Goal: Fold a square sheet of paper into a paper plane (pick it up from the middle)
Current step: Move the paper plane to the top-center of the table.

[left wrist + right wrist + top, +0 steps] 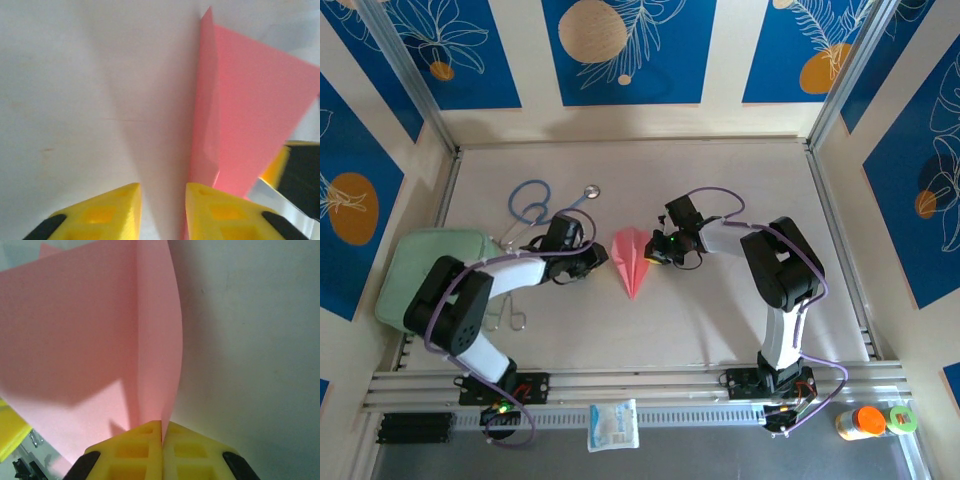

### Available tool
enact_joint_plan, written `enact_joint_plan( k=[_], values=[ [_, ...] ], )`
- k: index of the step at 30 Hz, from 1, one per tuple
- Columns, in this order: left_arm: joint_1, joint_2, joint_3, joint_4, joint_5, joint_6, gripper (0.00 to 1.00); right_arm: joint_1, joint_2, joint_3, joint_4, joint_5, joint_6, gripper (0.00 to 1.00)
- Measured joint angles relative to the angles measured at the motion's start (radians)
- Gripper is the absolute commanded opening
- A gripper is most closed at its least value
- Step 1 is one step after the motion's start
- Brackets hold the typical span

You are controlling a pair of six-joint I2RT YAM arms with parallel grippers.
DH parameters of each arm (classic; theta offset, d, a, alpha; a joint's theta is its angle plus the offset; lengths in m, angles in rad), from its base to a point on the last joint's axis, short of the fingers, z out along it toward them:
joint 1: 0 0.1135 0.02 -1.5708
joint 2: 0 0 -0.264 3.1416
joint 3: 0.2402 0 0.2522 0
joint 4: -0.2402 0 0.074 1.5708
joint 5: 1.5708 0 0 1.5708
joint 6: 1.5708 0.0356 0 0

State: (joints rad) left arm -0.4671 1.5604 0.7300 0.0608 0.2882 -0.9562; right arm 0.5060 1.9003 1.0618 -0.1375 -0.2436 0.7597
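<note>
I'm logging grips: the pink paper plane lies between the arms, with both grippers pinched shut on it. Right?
Not both. The right gripper is shut on the paper plane, but the left wrist view shows the left gripper open, bare table between its fingers and the plane beside them.

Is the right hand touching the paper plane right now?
Touching. The right wrist view shows the right hand shut on a raised fold of the paper plane, with the pink paper pinched between its closed jaws.

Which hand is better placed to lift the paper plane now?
Right. The right hand is shut on a flap of the paper plane; the left hand stands open beside it, gripping nothing.
</note>
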Motion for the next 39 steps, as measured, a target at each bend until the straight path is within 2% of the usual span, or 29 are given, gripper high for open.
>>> enact_joint_plan(
  k=[7, 10, 14, 20, 24, 34, 39],
  values=[
    [-0.048, -0.091, -0.024, 0.025, 0.043, 0.003, 0.35, 0.004, 0.0, 0.002, -0.002, 0.0, 0.0, 0.07],
    [-0.074, -0.079, -0.037, 0.031, 0.068, 0.002, 0.34, 0.005, 0.0, 0.003, -0.004, 0.0, 0.0, 0.07],
    [-0.09, -0.037, -0.036, 0.053, 0.096, -0.002, 0.27, 0.005, 0.001, 0.007, -0.009, 0.0, 0.0, 0.07],
    [-0.095, 0.021, -0.015, 0.055, 0.112, -0.004, 0.27, 0.005, 0.002, 0.029, -0.021, 0.0, 0.0, 0.07],
    [-0.098, 0.037, 0.004, 0.055, 0.122, -0.003, 0.22, 0.005, 0.002, 0.032, -0.027, 0.0, 0.0, 0.07],
    [-0.108, 0.069, 0.021, 0.055, 0.139, 0.002, 0.25, 0.005, 0.002, 0.045, -0.04, -0.008, 0.0, 0.07],
    [-0.128, 0.087, 0.072, 0.002, 0.133, 0.037, 0.29, 0.01, 0.001, 0.067, -0.064, -0.019, 0.004, 0.07]
  ],
)
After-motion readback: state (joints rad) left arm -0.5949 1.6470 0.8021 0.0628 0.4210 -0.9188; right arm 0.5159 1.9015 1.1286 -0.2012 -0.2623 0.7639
